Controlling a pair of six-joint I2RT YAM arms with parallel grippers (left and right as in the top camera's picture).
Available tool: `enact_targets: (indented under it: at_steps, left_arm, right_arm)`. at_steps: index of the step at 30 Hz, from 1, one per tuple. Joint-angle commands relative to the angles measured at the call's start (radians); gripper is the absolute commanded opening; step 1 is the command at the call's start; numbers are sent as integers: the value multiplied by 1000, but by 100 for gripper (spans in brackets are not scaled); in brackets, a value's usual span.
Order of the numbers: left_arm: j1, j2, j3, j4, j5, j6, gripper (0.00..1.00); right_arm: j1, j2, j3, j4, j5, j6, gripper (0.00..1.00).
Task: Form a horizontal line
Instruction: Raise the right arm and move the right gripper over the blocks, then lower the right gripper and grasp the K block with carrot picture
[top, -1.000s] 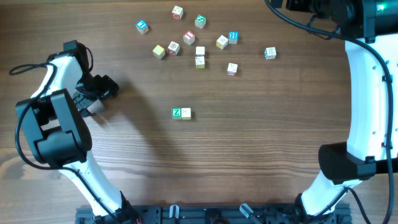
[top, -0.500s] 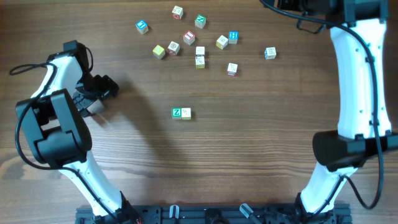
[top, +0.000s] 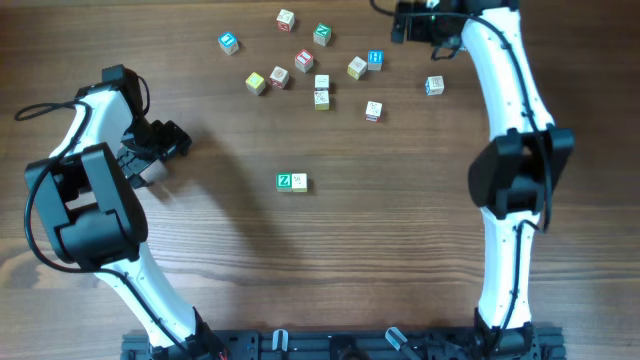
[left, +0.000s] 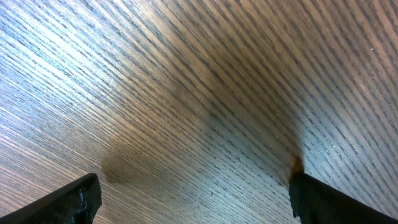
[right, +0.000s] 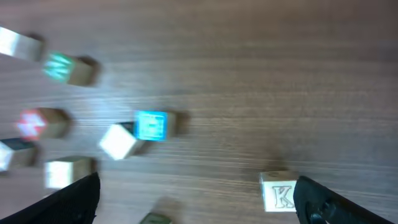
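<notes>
The horizontal line (top: 292, 181) lies close to the middle of the table (top: 400, 250), a little toward 9 o'clock from its centre. So far it is only two cubes, a green Z cube (top: 285, 181) with a cream cube (top: 299, 182) touching it at its 3 o'clock side. The loose cubes (top: 321, 82) are scattered toward 12 o'clock, well apart from the row. Among them are a blue cube (top: 229, 42) at the cluster's 10 o'clock edge, a blue H cube (top: 375, 59) toward 2 o'clock, and a blue-edged cube (top: 433, 86) alone at 3 o'clock. The left tool (top: 172, 150) sits off at 9 o'clock from the row, well apart from every cube. Its wrist view shows the left tool (left: 198, 202) with its fingers spread wide and only bare wood grain between them. The right tool (top: 398, 22) hangs over the table's 1 o'clock area, just beside the blue H cube. Its wrist view is blurred but shows the right tool (right: 199, 202) spread wide and holding nothing. A blue-faced cube (right: 151, 125) lies ahead of it, touching a tilted cream cube (right: 118, 141), and a K cube (right: 278, 190) lies near the right finger.
</notes>
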Motion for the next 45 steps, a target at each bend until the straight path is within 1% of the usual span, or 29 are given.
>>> enact_targets:
  at_steps: [1,4,6,7,12,14,16,17,18,19,20,22,24,25,26,27,28,32,33,37,38,40,43,45]
  left_arm:
    - [7,21,-12,3,-32,0,100]
    - [7,21,-12,3,-32,1,100]
    - [7,21,-12,3,-32,1,100]
    - [7,21,-12,3,-32,0,100]
    - [7,21,-12,3,-32,1,100]
    - [7,21,-12,3,-32,1,100]
    - [7,21,-12,3,-32,1,100]
    - [7,21,-12,3,-32,1,100]
    - [7,21,-12,3,-32,1,100]
    - [7,21,-12,3,-32,1,100]
    - [7,21,-12,3,-32,1,100]
    - [7,21,-12,3,-32,1,100]
    - [7,21,-12,3,-32,1,100]
    - [7,21,-12,3,-32,0,100]
    - [7,21,-12,3,-32,0,100]
    - [7,21,-12,3,-32,1,100]
    - [7,21,-12,3,-32,1,100]
    - [7,21,-12,3,-32,1,100]
    - [7,21,-12,3,-32,1,100]
    - [7,21,-12,3,-32,1,100]
    - [7,21,-12,3,-32,0,100]
    - [7,21,-12,3,-32,1,100]
    - [7,21,-12,3,-32,1,100]
    - [7,21,-12,3,-32,0,100]
  right_arm:
    - [-8,71,14,-43,216,-18,100]
    - [-40,90,14,-118,207,-19,99]
    - [-59,93,0,-126,148,-72,100]
    - [-68,93,-13,-125,123,-96,100]
    - [-77,93,-144,-50,112,-100,100]
    - [-77,93,-175,-23,107,-124,92]
    - [-77,93,-175,-23,100,-124,62]
    - [-77,93,-175,-23,100,-124,54]
    - [-77,93,-175,-24,100,-124,51]
    - [-77,93,-175,-27,93,-124,45]
    - [-77,93,-175,-27,70,-124,43]
    - [-77,93,-175,-26,28,-124,44]
    - [-77,93,-175,-27,22,-121,54]
    - [-77,93,-179,-27,22,-121,55]
    - [-77,93,-183,-28,23,-121,54]
    - [-77,93,-187,-27,23,-120,47]
    - [-77,93,-196,-23,23,-120,45]
    - [-77,93,-206,-25,40,-120,42]
    - [-77,93,-206,-28,60,-120,36]
    - [-77,88,-199,-32,69,-122,35]
    - [-77,87,-186,-37,69,-123,32]
    - [-77,84,-159,-55,68,-123,31]
    - [-77,14,-154,-74,68,-124,25]
    - [-77,-83,-154,-101,68,-123,22]
